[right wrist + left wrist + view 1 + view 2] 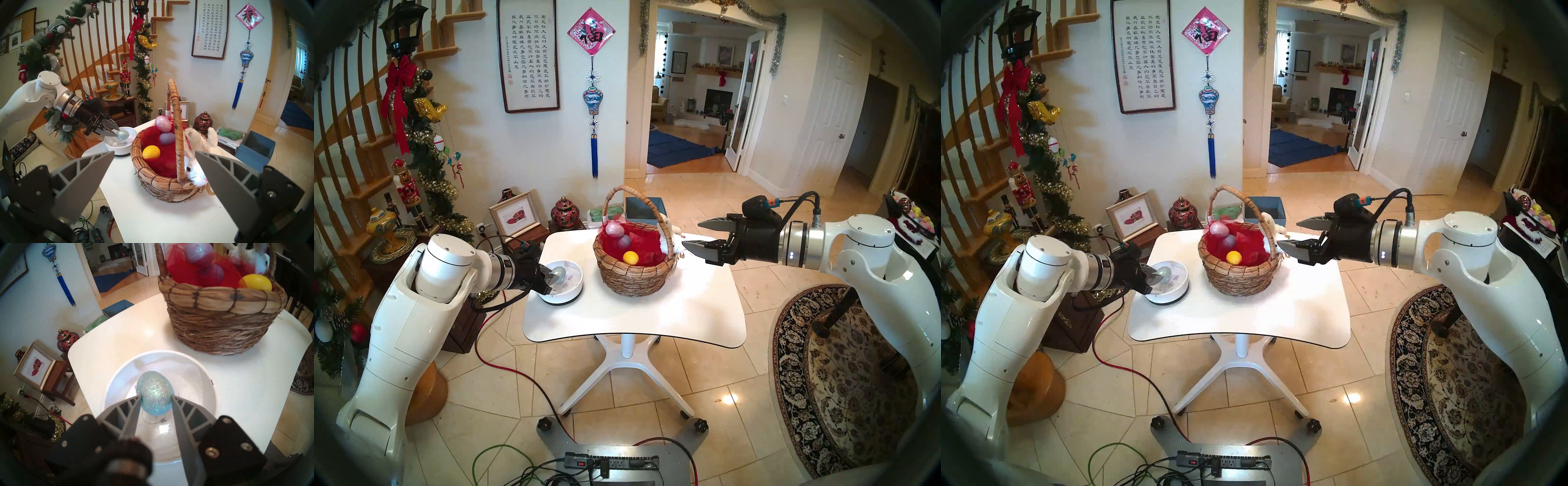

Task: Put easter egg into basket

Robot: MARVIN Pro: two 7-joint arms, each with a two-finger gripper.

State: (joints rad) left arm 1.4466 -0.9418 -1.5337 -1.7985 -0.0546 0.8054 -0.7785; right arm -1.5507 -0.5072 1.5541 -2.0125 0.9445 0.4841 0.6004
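A glittery light-blue easter egg [155,394] sits over the shallow white bowl [200,378], and my left gripper [156,398] is shut on its two sides. The same egg [559,273] and left gripper [551,276] show at the table's left, and again as the egg [122,134] in the right wrist view. The wicker basket [633,275] with red lining stands mid-table, holding a pink egg [613,228], a purple egg [623,241] and a yellow egg [630,257]. My right gripper [699,234] hangs open beside the basket's right rim, near the white plush bunny [195,171].
The white table [636,322] carries the bowl [566,288] at its left and the basket in the middle. A grey-blue bin [644,208] stands on the floor behind. Side tables with jars, a picture frame [516,217] and garlands crowd the left. Cables lie on the floor in front.
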